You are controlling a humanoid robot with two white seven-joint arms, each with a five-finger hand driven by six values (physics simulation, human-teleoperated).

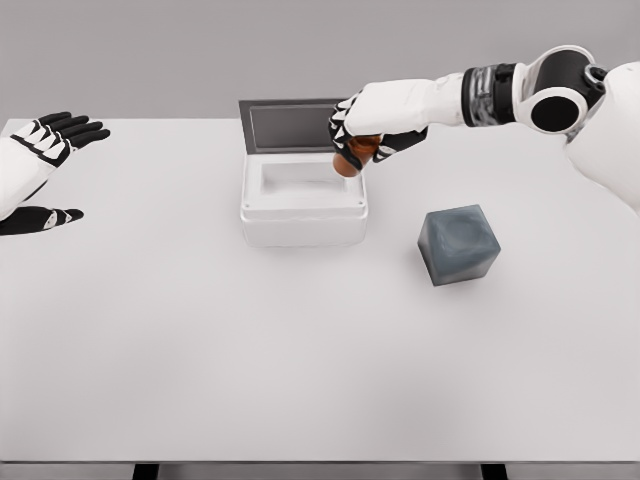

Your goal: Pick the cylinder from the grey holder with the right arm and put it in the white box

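A brown cylinder (352, 156) hangs tilted in my right hand (362, 132), whose fingers are curled around it. The hand is over the back right corner of the white box (303, 222), with the cylinder's lower end just above the box's rim. The box is open, its grey lid (290, 125) standing up behind it. The grey holder (458, 244), a dark block, sits on the table to the right of the box and holds nothing. My left hand (45, 165) hovers at the far left edge with fingers spread.
The white table (300, 350) carries only the box and the holder. Its front edge runs along the bottom of the view.
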